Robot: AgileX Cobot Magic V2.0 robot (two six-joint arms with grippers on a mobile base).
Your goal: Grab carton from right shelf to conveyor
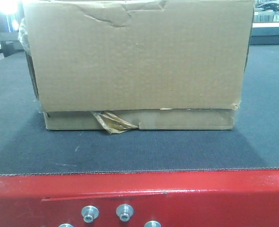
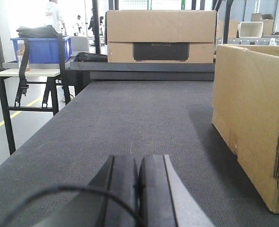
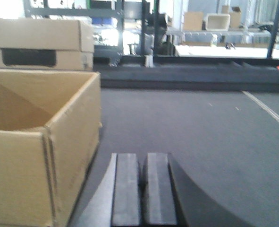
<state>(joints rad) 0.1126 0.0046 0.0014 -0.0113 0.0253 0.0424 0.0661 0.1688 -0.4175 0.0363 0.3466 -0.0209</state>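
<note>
The carton (image 1: 137, 66) sits flat on the conveyor (image 1: 139, 146), close to its red frame (image 1: 177, 198), with torn tape (image 1: 112, 122) hanging at its base band. The left gripper (image 2: 138, 189) rests low over the belt left of the carton, fingers pressed together. The right gripper (image 3: 143, 189) sits right of it, fingers likewise together, holding nothing.

You see a plain brown corrugated carton (image 1: 139, 61) with a striped amber tape tuft (image 1: 110, 122) sitting on the dark grey textured conveyor (image 1: 130, 151); below the belt its frame (image 1: 200, 198) is red with silver bolts (image 1: 89, 213).
</note>
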